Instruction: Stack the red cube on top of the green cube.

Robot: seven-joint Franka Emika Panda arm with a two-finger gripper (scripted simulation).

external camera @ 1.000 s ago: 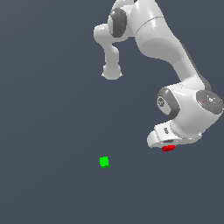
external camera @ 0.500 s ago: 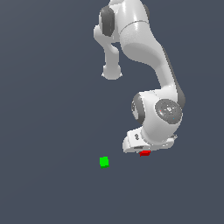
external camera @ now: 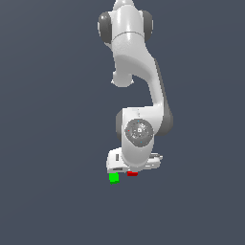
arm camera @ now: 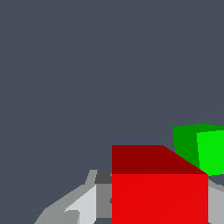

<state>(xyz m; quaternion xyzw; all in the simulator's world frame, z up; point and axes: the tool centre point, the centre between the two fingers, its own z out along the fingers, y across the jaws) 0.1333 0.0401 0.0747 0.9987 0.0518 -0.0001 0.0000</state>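
The red cube [external camera: 132,173] shows just under my gripper [external camera: 132,172] in the exterior view, mostly covered by the hand. In the wrist view the red cube [arm camera: 159,188] fills the space between my fingers [arm camera: 83,205], so the gripper is shut on it. The green cube [external camera: 114,178] lies on the grey floor just to the exterior view's left of the red cube, at the edge of the hand. In the wrist view the green cube [arm camera: 201,148] sits close beyond the red one, off to one side.
The white arm [external camera: 139,86] rises from the gripper toward the exterior view's top. The grey floor [external camera: 52,143] spreads flat all around, with nothing else on it.
The arm has swung toward the exterior view's left, carrying the red cube from well right of the green cube to right beside it. The green cube has not moved.
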